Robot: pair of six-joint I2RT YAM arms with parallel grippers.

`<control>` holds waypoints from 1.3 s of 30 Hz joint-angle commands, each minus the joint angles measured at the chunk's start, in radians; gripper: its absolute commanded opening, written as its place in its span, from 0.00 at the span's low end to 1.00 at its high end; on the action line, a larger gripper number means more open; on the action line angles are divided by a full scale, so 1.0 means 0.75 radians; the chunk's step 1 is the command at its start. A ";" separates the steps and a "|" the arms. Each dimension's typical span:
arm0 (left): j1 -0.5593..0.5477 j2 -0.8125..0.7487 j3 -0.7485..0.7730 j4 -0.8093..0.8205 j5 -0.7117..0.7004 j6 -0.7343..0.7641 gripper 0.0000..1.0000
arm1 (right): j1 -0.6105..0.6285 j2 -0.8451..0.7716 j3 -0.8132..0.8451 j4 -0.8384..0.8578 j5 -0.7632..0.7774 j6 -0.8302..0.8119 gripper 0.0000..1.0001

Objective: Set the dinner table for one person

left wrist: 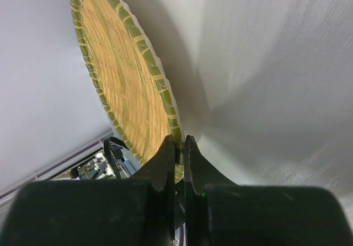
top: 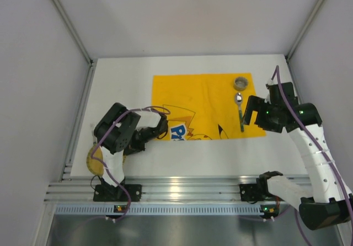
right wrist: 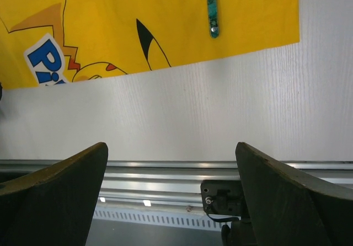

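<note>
The white dinner table (top: pixel 187 159) carries a yellow placemat (top: pixel 198 97) with a blue-and-black print. A spoon (top: pixel 239 109) with a teal handle lies at the mat's right edge; the handle also shows in the right wrist view (right wrist: pixel 210 9). A small round metal cup (top: pixel 241 83) stands behind it. A woven yellow-green plate (left wrist: pixel 124 80) is tilted on edge, and my left gripper (left wrist: pixel 179 141) is shut on its rim. In the top view the plate (top: pixel 95 162) shows at the near left, mostly under the left arm. My right gripper (right wrist: pixel 171 202) is open and empty, just right of the spoon (top: pixel 251 113).
An aluminium rail (top: pixel 182 190) runs along the table's near edge, with both arm bases on it. White walls enclose the table at the left, back and right. The mat in the right wrist view (right wrist: pixel 138 25) lies beyond bare table (right wrist: pixel 182 119).
</note>
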 commanded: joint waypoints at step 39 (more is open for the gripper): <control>-0.442 0.461 1.823 -0.006 0.231 0.521 0.00 | 0.010 -0.062 -0.049 0.020 0.126 -0.026 1.00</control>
